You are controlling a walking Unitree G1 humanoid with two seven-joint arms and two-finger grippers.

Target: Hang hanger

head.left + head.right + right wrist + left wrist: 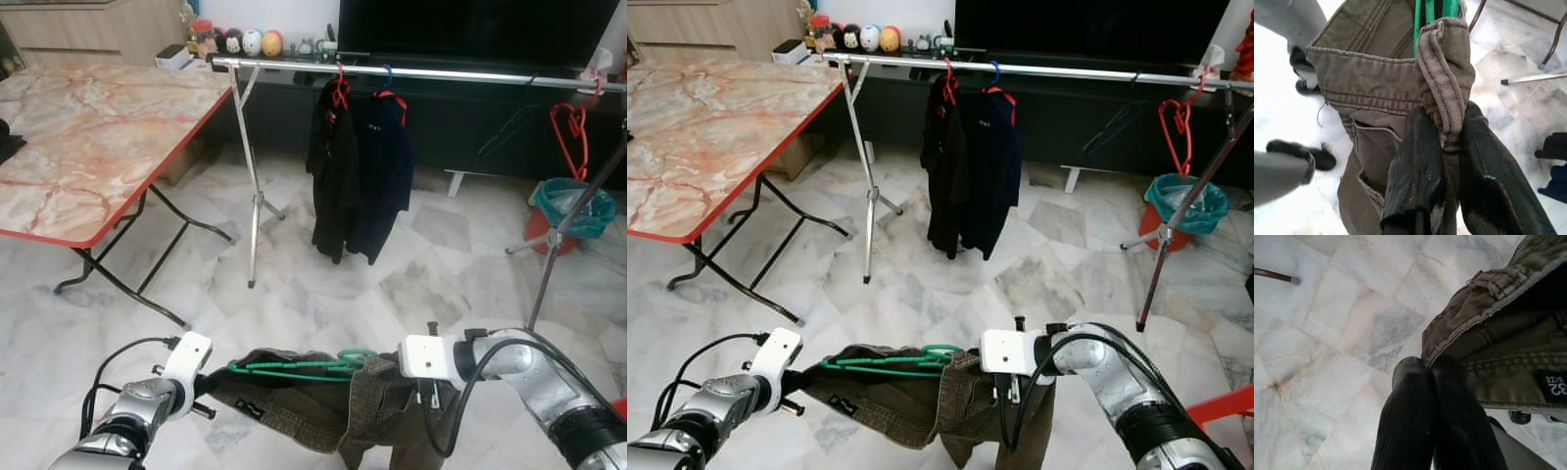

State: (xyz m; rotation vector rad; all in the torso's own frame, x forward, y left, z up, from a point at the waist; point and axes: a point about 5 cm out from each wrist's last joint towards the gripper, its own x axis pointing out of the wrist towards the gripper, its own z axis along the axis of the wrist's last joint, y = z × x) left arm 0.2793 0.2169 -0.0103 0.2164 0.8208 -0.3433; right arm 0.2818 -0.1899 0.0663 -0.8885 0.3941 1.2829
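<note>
Marble floor point(411, 284) across the whole scene. Marble-pattern folding worktop point(88, 137) with red edge on the robot's left. Long metal clothes rail point(411, 71) on tripod legs spans the back, in front of a dark TV cabinet point(490, 117). Two dark jackets point(358, 166) hang near the rail's middle, one on a red hanger, one on a blue-hooked one. An empty red hanger point(571, 132) hangs toward the rail's right end, above a teal-lined bin point(568, 211).

Low in front of the robot, olive trousers point(323, 401) with a green hanger point(294, 367) inside the waistband are held between both arms, well apart from the rail and below it. Hanger lies roughly level, hook end pointing toward the right arm.

Left gripper point(1427, 369): fingers pressed together, pinching the trousers' waistband edge beside the size label. Right gripper point(1442, 132): fingers narrow, clamped on a bunched fold of the trousers just below the green hanger wires.

Small figurines point(245, 41) line the cabinet top behind the rail's left end.
</note>
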